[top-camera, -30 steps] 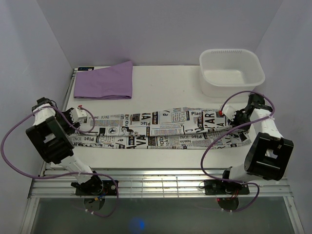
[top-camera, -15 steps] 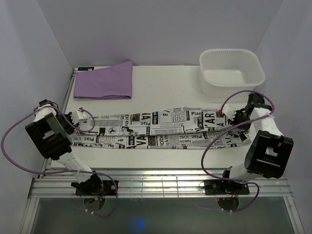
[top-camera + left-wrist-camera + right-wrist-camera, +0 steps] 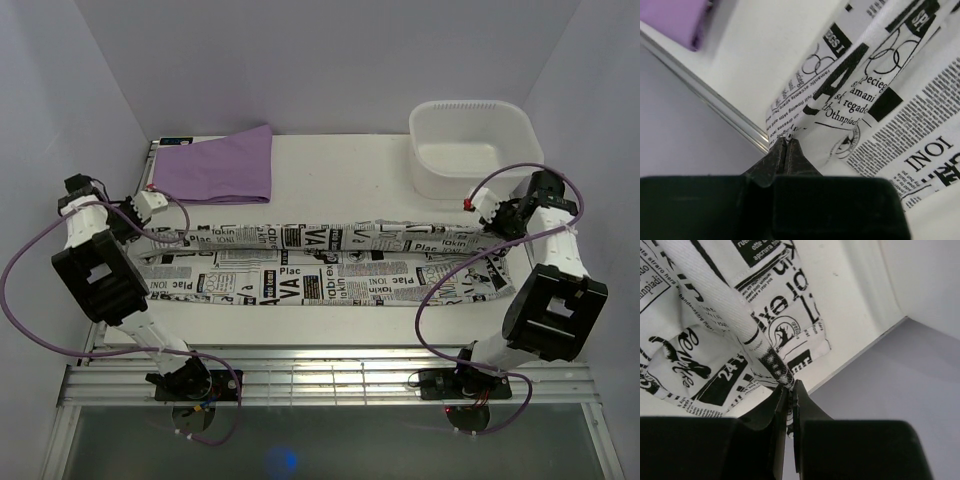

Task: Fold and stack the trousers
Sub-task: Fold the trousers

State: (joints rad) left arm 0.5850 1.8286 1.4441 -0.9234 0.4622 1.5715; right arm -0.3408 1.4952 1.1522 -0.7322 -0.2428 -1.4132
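The trousers (image 3: 320, 268), white with black newspaper print, stretch left to right across the table's middle. Their far long edge is lifted and pulled taut between both arms. My left gripper (image 3: 150, 212) is shut on the trousers' left end, and its wrist view shows the cloth (image 3: 860, 95) pinched at the fingertips (image 3: 786, 141). My right gripper (image 3: 492, 215) is shut on the right end near the bin. In the right wrist view a bunched hem (image 3: 740, 325) runs down into the closed tips (image 3: 790, 386).
A folded purple cloth (image 3: 214, 166) lies at the back left of the table. A white plastic bin (image 3: 474, 146) stands at the back right, just behind my right gripper. The table's metal left edge (image 3: 715, 97) runs close to my left gripper.
My left gripper has closed on the trousers' left end. Both grippers have risen and moved toward the back, lifting the far edge taut.
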